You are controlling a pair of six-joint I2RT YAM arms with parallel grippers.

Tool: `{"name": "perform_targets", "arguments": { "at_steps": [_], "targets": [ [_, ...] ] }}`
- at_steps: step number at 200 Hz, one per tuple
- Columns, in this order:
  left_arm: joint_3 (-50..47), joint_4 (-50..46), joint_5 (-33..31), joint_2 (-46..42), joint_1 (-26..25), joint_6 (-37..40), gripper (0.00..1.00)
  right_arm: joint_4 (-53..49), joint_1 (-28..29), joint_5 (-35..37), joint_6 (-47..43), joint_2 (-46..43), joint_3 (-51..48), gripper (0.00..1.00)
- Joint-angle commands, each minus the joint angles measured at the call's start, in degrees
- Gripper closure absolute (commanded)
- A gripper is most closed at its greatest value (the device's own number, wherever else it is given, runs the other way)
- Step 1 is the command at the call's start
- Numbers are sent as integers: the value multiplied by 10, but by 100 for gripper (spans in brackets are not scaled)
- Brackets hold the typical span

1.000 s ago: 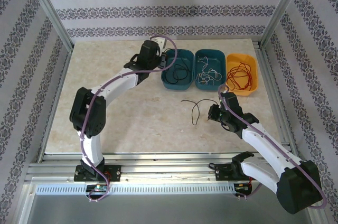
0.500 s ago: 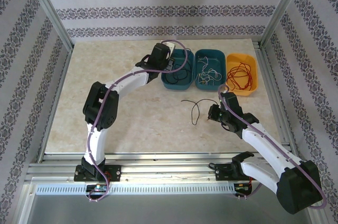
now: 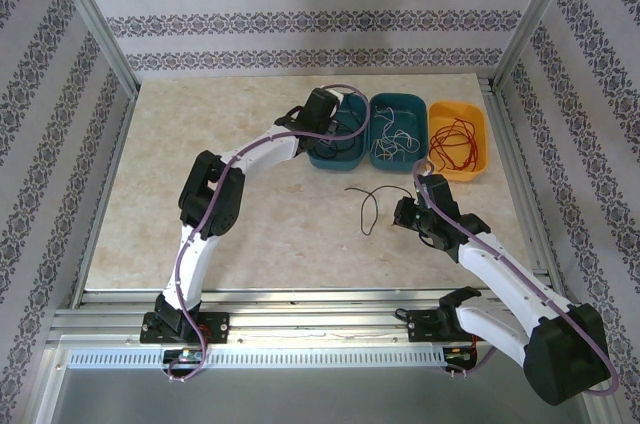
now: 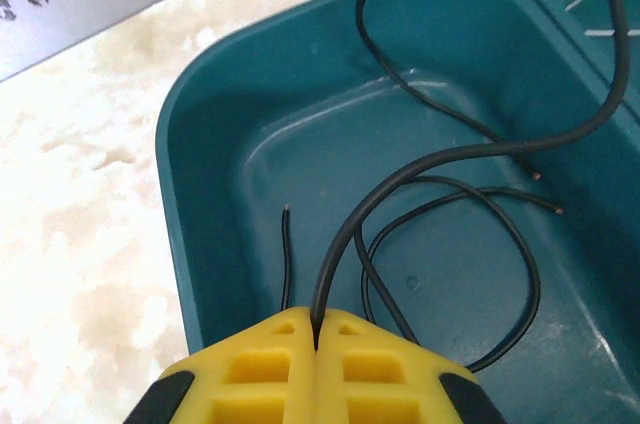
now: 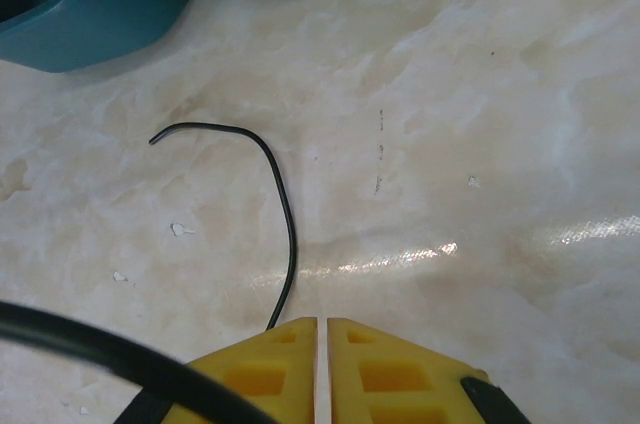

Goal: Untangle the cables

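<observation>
1. The right hand (image 5: 322, 329) is low over the table (image 3: 280, 234), its fingers slightly apart. A loose black cable (image 5: 283, 194) lies on the table and runs out of sight beneath its left finger.
2. Farther away, the left hand (image 4: 316, 322) is closed on a second black cable (image 4: 420, 169), above the left teal bin (image 4: 200, 114).
3. White cables (image 3: 395, 139) lie in the middle teal bin (image 3: 400, 101), and red cables (image 3: 455, 144) in the orange bin (image 3: 458, 104).

The pale marbled tabletop (image 3: 250, 234) carries three trays in a row near its far edge: a teal tray (image 3: 335, 166), a second teal tray (image 3: 398, 166) just beside it, and an orange tray (image 3: 460, 175) rightmost. A loose black cable (image 3: 372, 193) lies curled on the bare surface in front of them
</observation>
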Motion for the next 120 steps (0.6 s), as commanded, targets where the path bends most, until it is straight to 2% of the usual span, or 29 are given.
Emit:
{"name": "perform_targets", "arguments": {
  "at_steps": [1,64,71,82,102,120],
  "targets": [
    [19,-33,-14,12,-4,15,100,5,-3,2,8,3,8,89],
    [-1,-47,-11,7,-13,32,99,8,-3,1,8,6,7,89],
    [-5,-49,-9,4,-13,28,94,8,-3,-1,9,5,7,89],
    [-14,-47,-4,-4,-13,25,79,8,-3,0,8,4,6,88],
    [-34,-38,5,-22,-13,19,59,8,-3,1,7,5,6,88],
    [-41,-35,15,-36,-13,14,53,8,-4,0,7,6,7,88]
  ]
}}
